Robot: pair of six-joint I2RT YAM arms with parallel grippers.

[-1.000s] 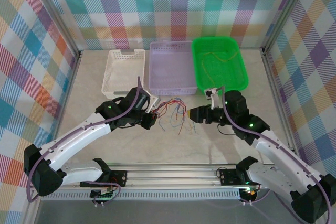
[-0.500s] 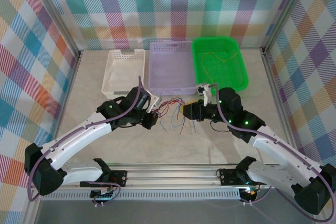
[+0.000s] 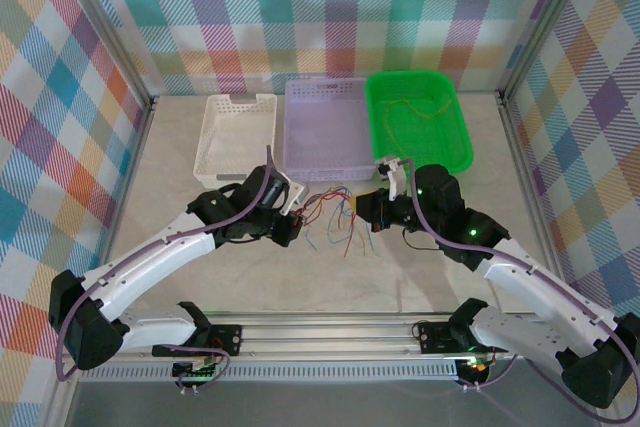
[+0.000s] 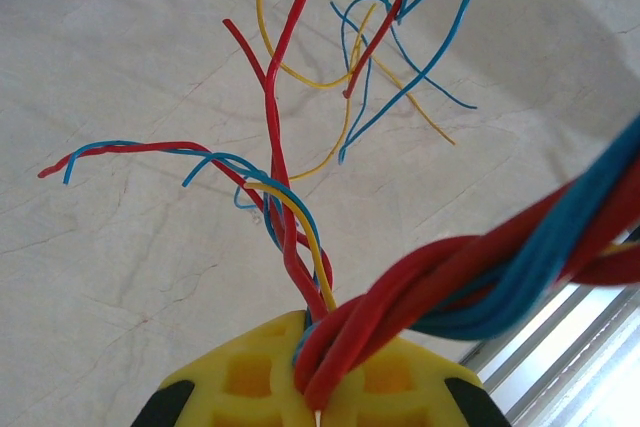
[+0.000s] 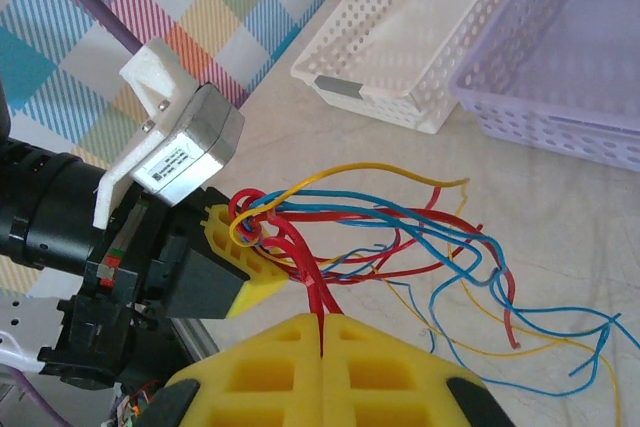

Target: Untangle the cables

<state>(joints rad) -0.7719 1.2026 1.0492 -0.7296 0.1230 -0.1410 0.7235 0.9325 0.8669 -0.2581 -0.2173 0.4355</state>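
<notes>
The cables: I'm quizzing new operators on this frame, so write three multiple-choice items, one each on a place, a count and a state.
1. Where is the cable bunch? A) on the rail B) over the table, between left gripper and right gripper C) on an arm
2. How many baskets stand at the far edge? A) one B) two C) three
3. The right gripper is: A) shut on a red cable B) wide open C) gripping a basket

B: strands fan out between both grippers. C: white basket, purple basket, green basket. A: its fingers meet on the strand.
</notes>
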